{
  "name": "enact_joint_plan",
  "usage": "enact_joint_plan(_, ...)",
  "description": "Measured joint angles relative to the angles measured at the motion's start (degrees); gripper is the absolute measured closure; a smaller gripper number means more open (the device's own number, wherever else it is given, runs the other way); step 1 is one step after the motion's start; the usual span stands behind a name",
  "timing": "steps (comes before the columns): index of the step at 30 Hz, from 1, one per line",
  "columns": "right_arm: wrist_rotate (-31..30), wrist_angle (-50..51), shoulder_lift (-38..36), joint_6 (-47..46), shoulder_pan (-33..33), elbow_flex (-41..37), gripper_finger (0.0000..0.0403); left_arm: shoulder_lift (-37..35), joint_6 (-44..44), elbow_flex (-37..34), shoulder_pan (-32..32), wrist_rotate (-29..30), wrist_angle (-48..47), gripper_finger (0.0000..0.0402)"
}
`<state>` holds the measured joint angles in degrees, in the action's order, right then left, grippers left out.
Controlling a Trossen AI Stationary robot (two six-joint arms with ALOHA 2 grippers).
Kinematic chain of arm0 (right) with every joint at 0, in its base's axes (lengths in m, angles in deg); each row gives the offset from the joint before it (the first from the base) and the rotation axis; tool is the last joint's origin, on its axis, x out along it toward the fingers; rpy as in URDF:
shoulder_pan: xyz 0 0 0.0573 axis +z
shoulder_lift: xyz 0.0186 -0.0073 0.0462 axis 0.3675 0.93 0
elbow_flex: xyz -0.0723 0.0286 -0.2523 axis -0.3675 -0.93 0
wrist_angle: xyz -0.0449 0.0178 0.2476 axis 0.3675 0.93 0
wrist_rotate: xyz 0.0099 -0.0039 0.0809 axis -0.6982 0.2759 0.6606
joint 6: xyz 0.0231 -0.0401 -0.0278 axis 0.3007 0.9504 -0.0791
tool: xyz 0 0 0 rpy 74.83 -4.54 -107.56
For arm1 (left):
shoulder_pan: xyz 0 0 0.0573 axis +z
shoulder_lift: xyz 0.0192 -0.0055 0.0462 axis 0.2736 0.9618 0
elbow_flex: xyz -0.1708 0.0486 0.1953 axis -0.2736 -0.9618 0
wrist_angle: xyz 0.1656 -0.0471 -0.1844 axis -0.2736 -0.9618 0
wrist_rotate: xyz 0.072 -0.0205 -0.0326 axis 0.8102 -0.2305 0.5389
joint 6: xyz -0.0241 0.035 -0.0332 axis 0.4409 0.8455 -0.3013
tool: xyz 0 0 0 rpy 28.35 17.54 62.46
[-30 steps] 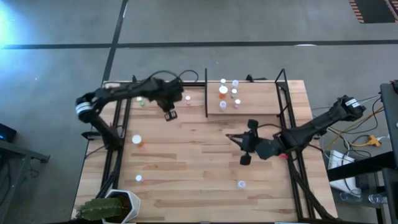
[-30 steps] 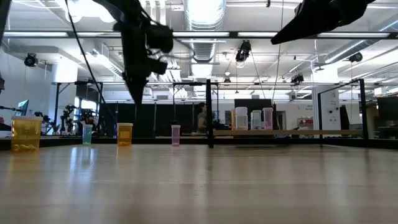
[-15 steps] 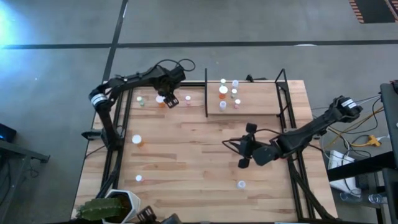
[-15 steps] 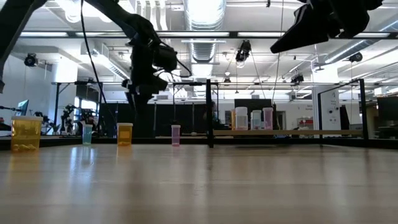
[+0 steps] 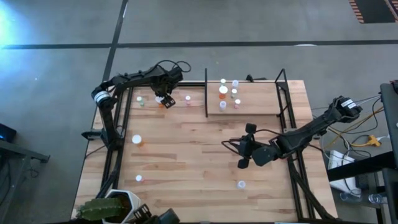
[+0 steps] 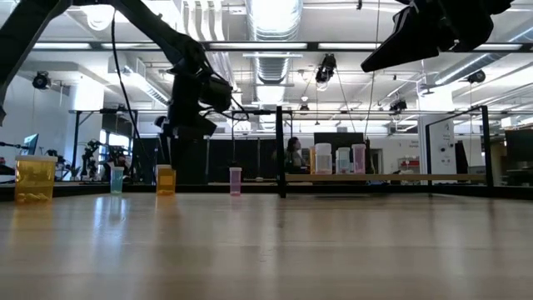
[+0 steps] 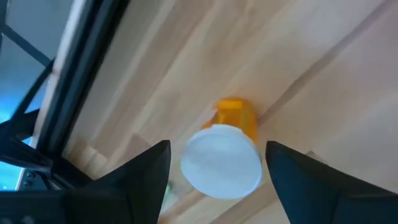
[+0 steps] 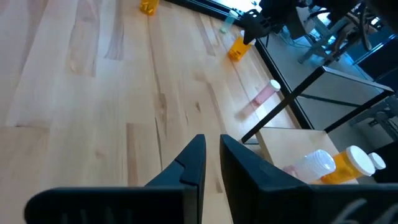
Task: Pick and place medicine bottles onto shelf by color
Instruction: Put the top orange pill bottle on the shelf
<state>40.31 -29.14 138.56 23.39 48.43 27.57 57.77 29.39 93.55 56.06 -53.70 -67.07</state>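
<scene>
An orange medicine bottle [image 7: 233,127] with a white cap stands on the back-left boards. My left gripper [image 7: 217,148] is open right over it, one finger on each side of the cap and not touching it. From above, this gripper [image 5: 163,98] covers most of the orange bottle [image 5: 163,103]. In the low view the bottle [image 6: 166,180] stands under the gripper [image 6: 178,127]. Several bottles [image 5: 223,91] stand on the shelf [image 5: 261,99] right of the black divider [image 5: 206,93]. My right gripper [image 5: 243,153] hangs shut and empty over the table's middle right.
Loose bottles stand around: a green one [image 5: 141,101], a pink one [image 5: 188,98], an orange one [image 5: 137,141], and small ones near the front [image 5: 138,179] [image 5: 240,184]. A potted plant [image 5: 112,208] fills the front left corner. Black rods [image 5: 119,137] line both sides.
My left gripper has moved toward the back and down over the orange bottle, and its jaws have opened wide. The right arm has barely shifted.
</scene>
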Motion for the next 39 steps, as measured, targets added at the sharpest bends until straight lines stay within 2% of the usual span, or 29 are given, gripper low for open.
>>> enact_joint_plan(8, 0.00, -0.01, 0.00, 0.04, 0.00, 0.00, 0.0364, 0.00, 1.75, -1.60, 0.27, -1.18, 0.26, 0.0160)
enact_joint_plan(15, 0.02, 0.00, 0.00, 0.07, 0.00, 0.00, 0.0364, 0.00, 2.93, -1.74, 0.26, -2.75, -0.08, 0.0225)
enact_joint_plan(19, 0.04, 0.02, 0.00, 0.24, 0.00, 0.00, 0.0364, -0.20, 3.21, -1.63, 0.17, -3.22, -1.37, 0.0226)
enact_joint_plan(25, 0.04, 0.02, 0.00, 0.22, 0.00, 0.00, 0.0364, -2.70, 2.67, 0.41, -2.66, -3.91, -9.52, 0.0226)
enact_joint_plan(29, 0.06, 0.46, 0.00, 0.22, 0.00, 0.00, 0.0364, -6.30, 1.04, 0.31, -8.13, -6.48, -11.90, 0.0226)
enact_joint_plan(33, 0.12, 4.10, -0.09, -0.34, 0.00, -0.01, 0.0364, -10.08, -0.38, -0.34, -18.01, -11.88, -11.56, 0.0226)
enact_joint_plan(39, 0.11, 10.23, -2.22, -6.06, 0.51, -0.40, 0.0365, -11.47, -1.78, 0.18, -36.25, -14.53, 0.74, 0.0225)
